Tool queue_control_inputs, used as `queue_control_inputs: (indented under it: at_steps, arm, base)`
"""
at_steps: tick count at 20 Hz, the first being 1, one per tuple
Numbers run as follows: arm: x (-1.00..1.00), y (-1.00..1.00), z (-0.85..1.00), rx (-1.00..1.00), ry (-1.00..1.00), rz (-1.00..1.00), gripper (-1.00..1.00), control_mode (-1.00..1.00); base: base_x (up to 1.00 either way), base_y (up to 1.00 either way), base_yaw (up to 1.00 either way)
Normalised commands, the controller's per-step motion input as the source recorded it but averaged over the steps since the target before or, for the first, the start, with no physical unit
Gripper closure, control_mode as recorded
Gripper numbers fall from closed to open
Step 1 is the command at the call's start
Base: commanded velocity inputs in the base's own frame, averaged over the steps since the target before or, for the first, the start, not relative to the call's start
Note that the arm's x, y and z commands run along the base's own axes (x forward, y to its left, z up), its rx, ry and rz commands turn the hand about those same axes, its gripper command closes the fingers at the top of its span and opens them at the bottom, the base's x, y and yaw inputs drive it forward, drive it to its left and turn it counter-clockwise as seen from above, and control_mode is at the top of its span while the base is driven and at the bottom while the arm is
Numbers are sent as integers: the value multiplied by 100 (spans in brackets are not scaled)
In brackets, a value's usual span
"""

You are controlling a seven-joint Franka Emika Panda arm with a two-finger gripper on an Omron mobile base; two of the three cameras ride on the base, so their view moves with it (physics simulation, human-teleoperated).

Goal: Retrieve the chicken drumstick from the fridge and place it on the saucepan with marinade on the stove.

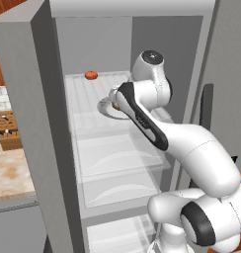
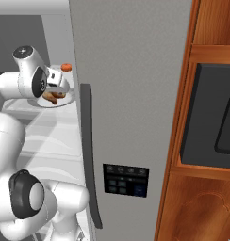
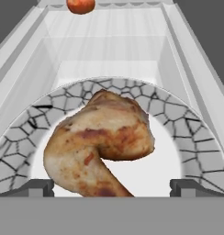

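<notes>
Grey fridge (image 1: 38,99) shelf, plate (image 3: 187,133) (crackle-rimmed) under chicken drumstick (image 3: 98,147); fingers (image 3: 40,187) spread wide

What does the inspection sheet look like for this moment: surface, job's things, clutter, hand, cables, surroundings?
Surface: clear fridge shelf, holding a plate and a small red-orange item.
Job's things: chicken drumstick lies on a white plate with a grey cracked-pattern rim, inside the fridge, whose left door stands open. Saucepan and stove: nothing seen.
Clutter: small round red-orange item at the back of the same shelf, apart from the plate.
Hand: the hand is open, one fingertip on each side of the drumstick, not closed on it.
Cables: nothing seen.
Surroundings: closed right fridge door with a dark handle and control panel; wooden cabinet to its right.
</notes>
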Motion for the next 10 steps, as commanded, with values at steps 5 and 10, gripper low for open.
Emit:
queue_control_inputs:
  at_steps: [5, 10]
  arm:
    - [0, 9, -7, 0, 3, 0, -100, -100]
    - [0, 7, -8, 0, 0, 1, -100, -100]
  base:
    - [0, 0, 0]
    - [0, 0, 0]
